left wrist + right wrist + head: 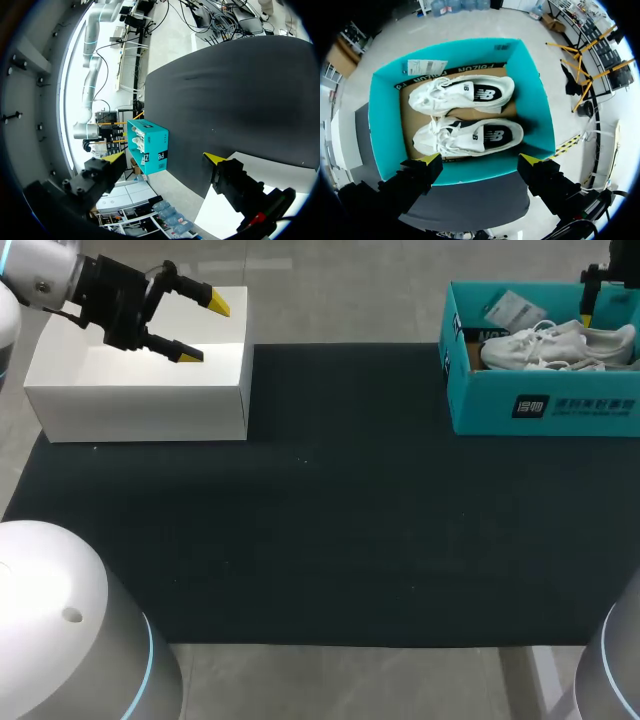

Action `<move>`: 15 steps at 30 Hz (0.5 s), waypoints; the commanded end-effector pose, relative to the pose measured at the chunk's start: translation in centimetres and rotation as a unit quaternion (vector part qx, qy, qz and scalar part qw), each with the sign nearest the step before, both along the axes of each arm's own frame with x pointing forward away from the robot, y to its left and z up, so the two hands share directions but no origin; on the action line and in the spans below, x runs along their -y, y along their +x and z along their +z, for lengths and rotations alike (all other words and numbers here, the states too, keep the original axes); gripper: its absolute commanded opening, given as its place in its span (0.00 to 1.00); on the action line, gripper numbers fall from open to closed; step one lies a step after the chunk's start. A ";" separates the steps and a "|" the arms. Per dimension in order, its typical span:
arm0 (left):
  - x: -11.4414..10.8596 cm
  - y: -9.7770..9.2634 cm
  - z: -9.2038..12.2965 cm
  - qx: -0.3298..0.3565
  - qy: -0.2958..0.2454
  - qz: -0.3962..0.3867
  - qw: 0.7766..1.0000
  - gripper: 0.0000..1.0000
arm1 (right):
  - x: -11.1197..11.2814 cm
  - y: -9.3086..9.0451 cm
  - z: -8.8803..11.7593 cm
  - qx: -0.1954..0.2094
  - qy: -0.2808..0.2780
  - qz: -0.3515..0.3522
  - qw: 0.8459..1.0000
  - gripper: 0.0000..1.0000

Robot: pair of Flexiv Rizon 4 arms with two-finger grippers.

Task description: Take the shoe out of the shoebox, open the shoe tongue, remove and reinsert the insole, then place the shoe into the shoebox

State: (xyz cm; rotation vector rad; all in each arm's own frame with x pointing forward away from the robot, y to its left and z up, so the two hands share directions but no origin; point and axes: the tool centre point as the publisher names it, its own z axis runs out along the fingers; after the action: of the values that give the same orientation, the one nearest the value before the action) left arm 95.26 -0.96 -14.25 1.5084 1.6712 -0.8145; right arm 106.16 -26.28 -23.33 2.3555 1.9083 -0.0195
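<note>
A teal shoebox [545, 405] stands open at the mat's far right, holding two white shoes [555, 345] side by side. In the right wrist view my right gripper [480, 160] hangs open above the box's near wall [470, 172], with nothing between its fingers. Just ahead of it lies the nearer shoe [470, 136], and the other shoe [462, 94] is beyond that. My left gripper [205, 328] is open and empty over a white box [140, 390] at the far left. Its wrist view looks across the mat to the shoebox [150, 145].
A black mat [320, 500] covers the table between the two boxes. A paper tag [424, 66] lies against the shoebox's far inner wall. The white box [280, 167] is directly under my left gripper.
</note>
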 end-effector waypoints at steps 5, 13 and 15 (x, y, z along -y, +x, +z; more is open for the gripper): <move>0.0 0.1 0.0 -0.001 0.002 -0.001 1.000 1.00 | -1.0 -3.7 -0.5 -0.013 0.000 0.059 0.998 1.00; 0.4 -0.4 1.6 -0.073 -0.007 0.150 0.986 1.00 | -2.1 -5.5 -0.7 -0.027 0.001 0.109 0.994 1.00; 0.4 -0.3 2.3 -0.090 -0.023 0.209 0.974 1.00 | -2.2 -5.9 -0.9 -0.031 0.003 0.113 0.993 1.00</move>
State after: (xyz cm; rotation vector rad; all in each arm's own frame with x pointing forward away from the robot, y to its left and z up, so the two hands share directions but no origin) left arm 96.11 -1.00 -12.70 1.3113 1.8460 -0.8492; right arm 100.96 -24.02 -24.03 2.1592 2.1967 -0.0823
